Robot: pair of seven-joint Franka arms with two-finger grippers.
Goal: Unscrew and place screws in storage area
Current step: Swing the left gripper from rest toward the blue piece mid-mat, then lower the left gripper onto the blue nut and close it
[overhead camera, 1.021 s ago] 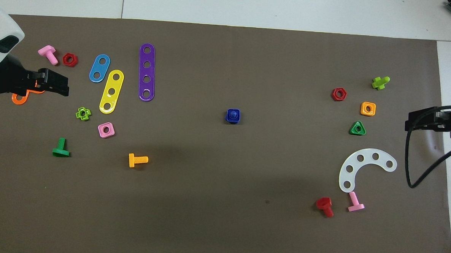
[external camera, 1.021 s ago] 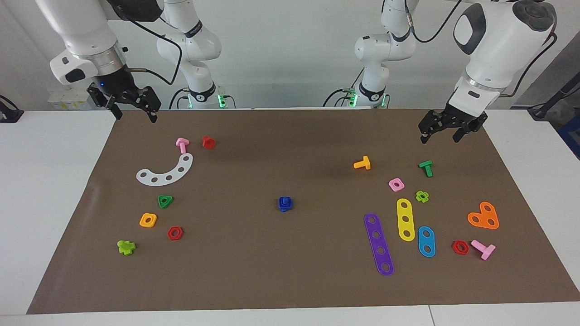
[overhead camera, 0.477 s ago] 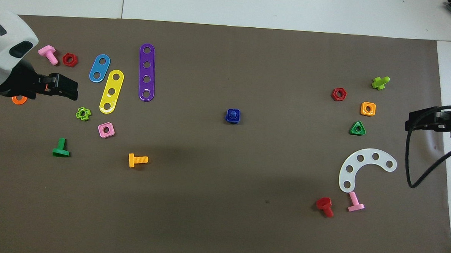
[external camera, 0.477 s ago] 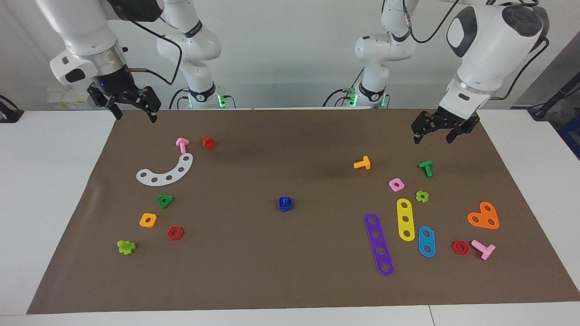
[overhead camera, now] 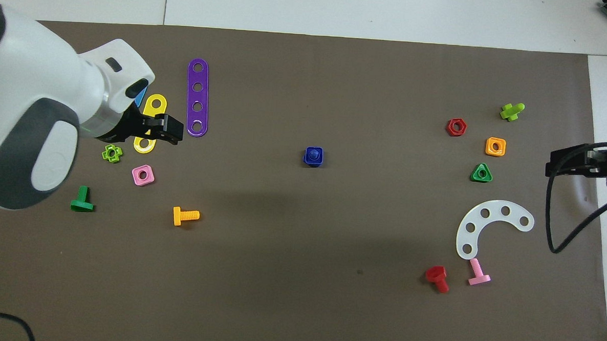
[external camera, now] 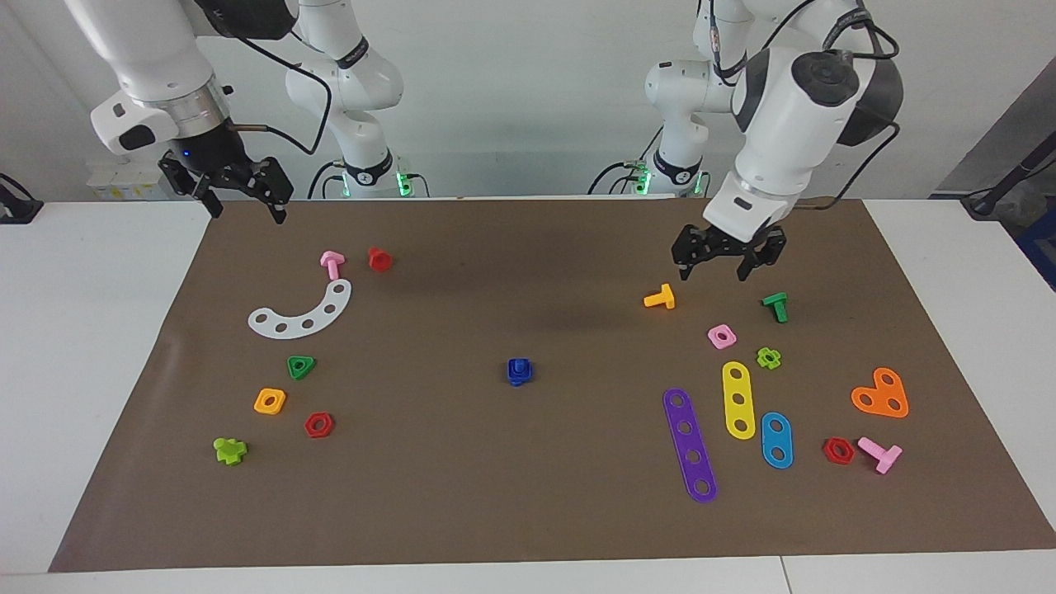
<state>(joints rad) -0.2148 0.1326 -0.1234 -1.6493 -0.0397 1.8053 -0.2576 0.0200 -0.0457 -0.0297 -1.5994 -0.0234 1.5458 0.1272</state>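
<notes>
Blue screw (external camera: pixel 519 371) sits alone mid-mat, with bare brown mat (external camera: pixel 511 495) all around it, so a hand can drop in from any side. Clutter's at the ends: purple strip (external camera: pixel 690 445), yellow strip (external camera: pixel 738 399) and orange bolt (external camera: pixel 660 298) toward the left arm's end, white arc (external camera: pixel 302 312) and green triangle (external camera: pixel 301 366) toward the right arm's.

I am working in a robotics lab. At the top of the frame two white robot arms (external camera: pixel 346 91) stand on bases with small green lights, black cables (external camera: pixel 272 62) hang from them, and a plain pale wall (external camera: pixel 520 82) is there with no decoration. The white desk (external camera: pixel 82 346) carries a brown paper mat (external camera: pixel 511 495), and colourful plastic toy pieces (external camera: pixel 693 445) lie spread over the mat like a prepared test setup.
</notes>
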